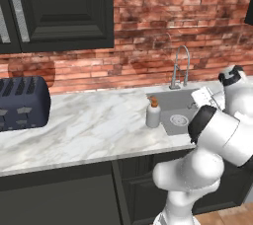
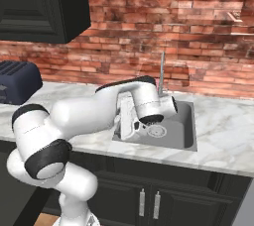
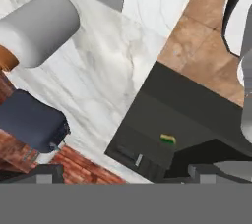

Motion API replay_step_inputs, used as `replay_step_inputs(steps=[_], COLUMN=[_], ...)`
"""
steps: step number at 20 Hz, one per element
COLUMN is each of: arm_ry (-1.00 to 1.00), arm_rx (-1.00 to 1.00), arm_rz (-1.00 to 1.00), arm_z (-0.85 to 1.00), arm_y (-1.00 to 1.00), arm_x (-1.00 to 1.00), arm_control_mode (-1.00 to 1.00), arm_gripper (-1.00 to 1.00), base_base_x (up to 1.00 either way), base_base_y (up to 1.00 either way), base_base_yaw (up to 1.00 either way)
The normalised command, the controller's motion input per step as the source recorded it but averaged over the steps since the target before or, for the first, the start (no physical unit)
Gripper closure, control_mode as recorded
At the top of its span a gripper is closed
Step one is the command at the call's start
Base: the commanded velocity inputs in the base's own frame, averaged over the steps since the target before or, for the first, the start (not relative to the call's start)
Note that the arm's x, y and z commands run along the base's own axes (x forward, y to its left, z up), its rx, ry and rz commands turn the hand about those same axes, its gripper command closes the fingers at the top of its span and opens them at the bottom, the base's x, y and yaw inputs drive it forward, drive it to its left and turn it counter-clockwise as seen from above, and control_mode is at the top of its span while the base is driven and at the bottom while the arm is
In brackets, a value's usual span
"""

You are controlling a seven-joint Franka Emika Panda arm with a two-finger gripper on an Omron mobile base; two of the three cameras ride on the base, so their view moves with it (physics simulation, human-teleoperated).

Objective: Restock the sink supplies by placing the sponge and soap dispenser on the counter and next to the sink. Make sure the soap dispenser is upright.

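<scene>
I'm holding the tool (image 3: 123,171) wide, empty; swinging toward the sponge (image 3: 168,139) risks toppling the soap (image 1: 153,113) at the sink's (image 1: 170,101) edge.

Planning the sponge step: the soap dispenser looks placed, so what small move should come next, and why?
Probably swing the open gripper down toward the sponge, which lies low in the dark cabinet front area, not on the counter. The soap dispenser already stands upright beside the sink.
</scene>
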Motion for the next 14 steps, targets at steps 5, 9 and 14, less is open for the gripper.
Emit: replay_step_inputs(steps=[5,9,14], arm_ry=[-0.18,-0.17,-0.09], arm_rx=[-0.22,-0.26,-0.30], arm_rz=[0.00,0.00,0.04], arm_z=[0.52,0.29,0.26], arm_y=[0.34,0.36,0.69], arm_x=[-1.00,-1.00,-0.75], arm_control_mode=[-1.00,-1.00,-1.00], arm_gripper=[-1.00,-1.00,-1.00], base_base_x=[0.00,0.00,0.00], base_base_y=[0.00,0.00,0.00], base_base_yaw=[0.00,0.00,0.00])
